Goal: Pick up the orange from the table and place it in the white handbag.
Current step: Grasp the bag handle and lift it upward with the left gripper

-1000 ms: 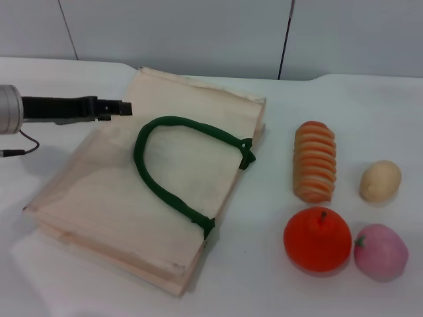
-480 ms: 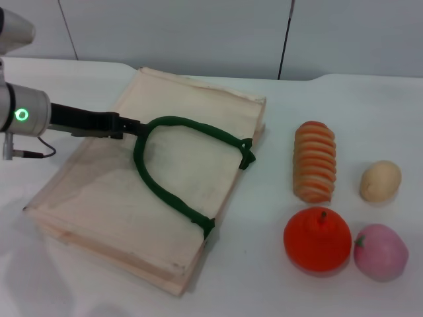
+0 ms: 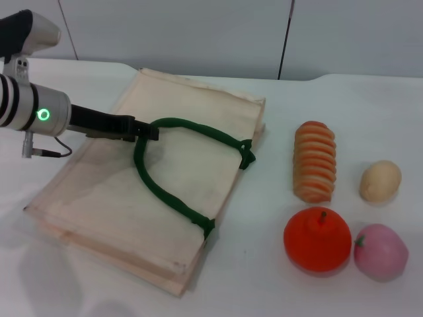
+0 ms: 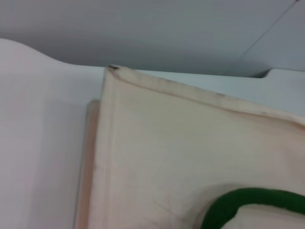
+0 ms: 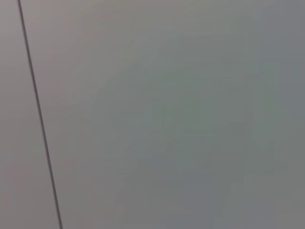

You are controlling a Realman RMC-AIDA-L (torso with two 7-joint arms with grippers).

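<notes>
The orange (image 3: 317, 239), round and bright orange-red with a dark stem nub, sits on the white table (image 3: 258, 284) at the front right. The white handbag (image 3: 192, 119) lies flat at the centre left, its dark green handle (image 3: 158, 188) looped on top. My left gripper (image 3: 149, 131) reaches in from the left, low over the bag, its tip at the handle's upper left bend. The left wrist view shows the bag's cream fabric (image 4: 190, 143) and a piece of green handle (image 4: 248, 200). The right gripper is out of view; its wrist view shows only a grey wall.
A ridged orange-and-cream striped oblong (image 3: 314, 161) lies behind the orange. A beige egg-shaped fruit (image 3: 380, 180) is to its right. A pink round fruit (image 3: 380, 251) touches the orange's right side. A grey wall runs along the table's back edge.
My left arm has moved right and toward the front over the bag, from the bag's left edge to the green handle's upper left bend. The fruits have not moved.
</notes>
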